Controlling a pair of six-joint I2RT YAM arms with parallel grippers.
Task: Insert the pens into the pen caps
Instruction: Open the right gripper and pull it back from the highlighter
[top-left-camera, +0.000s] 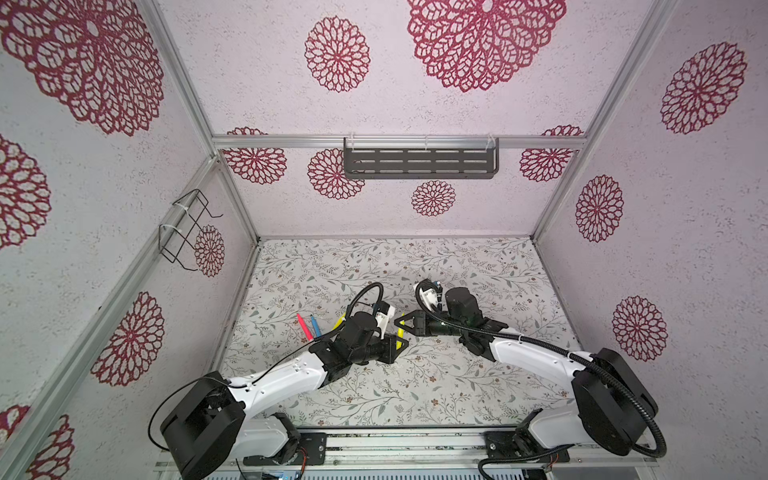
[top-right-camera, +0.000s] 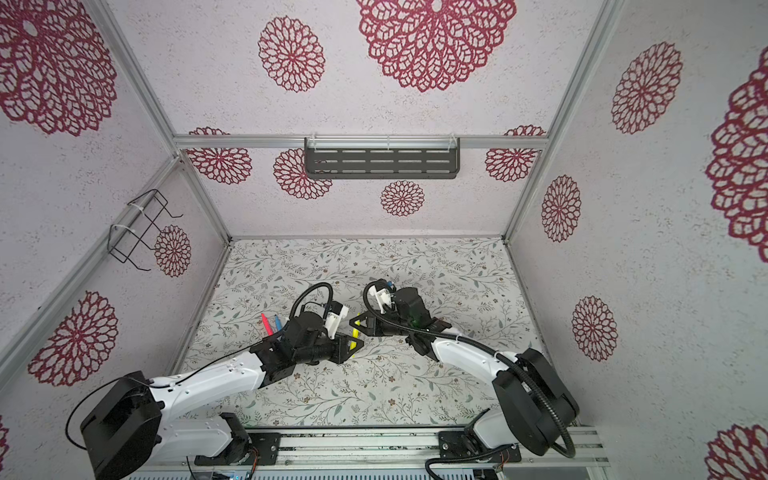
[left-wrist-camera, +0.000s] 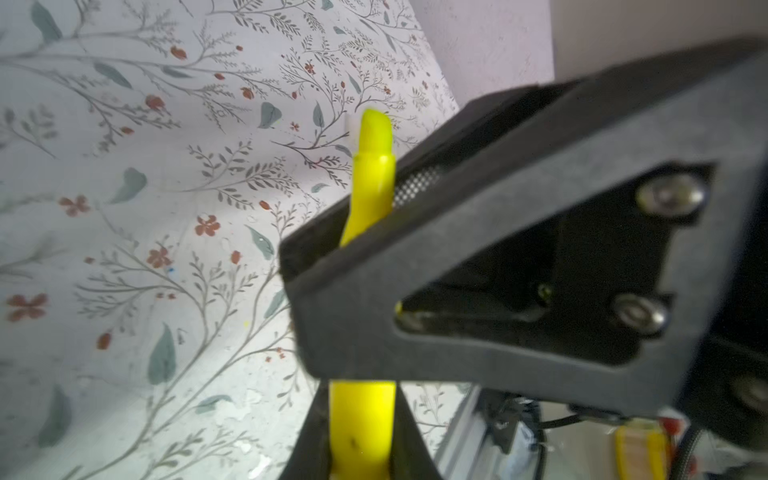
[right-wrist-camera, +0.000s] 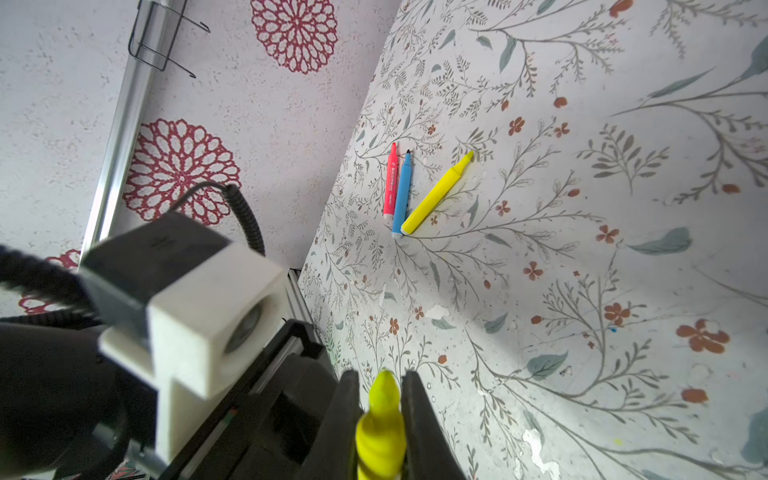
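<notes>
currently, the left fingers (left-wrist-camera: 411, 449) are closed on the barrel of the yellow pen (left-wrist-camera: 370, 187). the right fingers (right-wrist-camera: 417, 424) are closed on the same pen nearer its tapered tip, which projects beyond them. the pink-red pen (right-wrist-camera: 390, 183), blue pen (right-wrist-camera: 402, 195) and second yellow pen (right-wrist-camera: 436, 195) lie together on the table (right-wrist-camera: 582, 270) near the left wall, well apart from both sets of fingers.

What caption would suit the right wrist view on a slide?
Right tool shut on a yellow pen; pink-red pen, blue pen, another yellow pen lie beyond.
</notes>
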